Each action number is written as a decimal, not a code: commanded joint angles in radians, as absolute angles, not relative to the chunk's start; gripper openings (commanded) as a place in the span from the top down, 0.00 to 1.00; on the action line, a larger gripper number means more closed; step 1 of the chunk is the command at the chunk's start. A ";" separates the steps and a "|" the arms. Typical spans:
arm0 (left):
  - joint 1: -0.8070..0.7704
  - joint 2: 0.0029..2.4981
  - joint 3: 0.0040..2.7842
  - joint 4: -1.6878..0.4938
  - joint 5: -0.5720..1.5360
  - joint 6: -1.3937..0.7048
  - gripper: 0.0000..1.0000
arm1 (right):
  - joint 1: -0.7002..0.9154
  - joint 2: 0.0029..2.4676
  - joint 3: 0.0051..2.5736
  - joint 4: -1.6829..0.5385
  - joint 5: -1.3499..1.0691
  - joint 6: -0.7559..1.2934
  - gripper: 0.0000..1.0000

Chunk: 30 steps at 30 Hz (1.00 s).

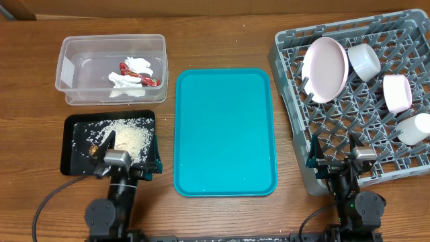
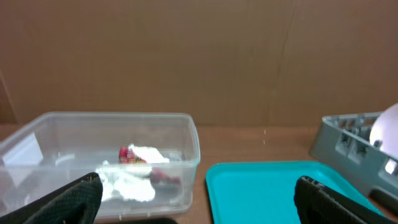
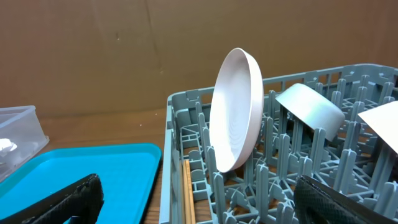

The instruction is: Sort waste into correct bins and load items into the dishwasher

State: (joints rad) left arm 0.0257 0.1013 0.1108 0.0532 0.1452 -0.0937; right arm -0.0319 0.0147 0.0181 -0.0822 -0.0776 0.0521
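Note:
The clear tub (image 1: 111,42) at the back left holds the crumpled napkin (image 1: 131,74) and the red sauce packet (image 1: 149,80). In front of it, the black tray (image 1: 75,138) carries rice grains (image 1: 132,138) and a brown lump (image 1: 93,149). At the right, the grey dish rack (image 1: 376,27) holds the plate (image 1: 326,68), two bowls (image 1: 366,60) (image 1: 398,92) and a cup (image 1: 416,128). Chopsticks (image 3: 188,190) lie along its near-left wall. My left gripper (image 1: 129,153) is open over the black tray's near edge. My right gripper (image 1: 334,153) is open over the rack's near corner.
The bare teal tray (image 1: 225,131) lies in the middle between the bins and the rack. A brown cardboard wall closes off the back of the wooden table. Cables trail from both arm bases at the front edge.

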 commanded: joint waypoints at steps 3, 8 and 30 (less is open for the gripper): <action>0.028 0.003 0.008 0.100 0.128 -0.108 0.00 | -0.027 0.003 0.008 -0.077 -0.071 0.052 0.00; 0.028 0.003 0.004 0.034 0.122 -0.130 0.00 | -0.027 0.003 0.008 -0.077 -0.071 0.052 0.00; 0.028 0.004 0.005 -0.067 0.123 -0.134 0.00 | -0.027 0.003 0.008 -0.077 -0.071 0.052 0.00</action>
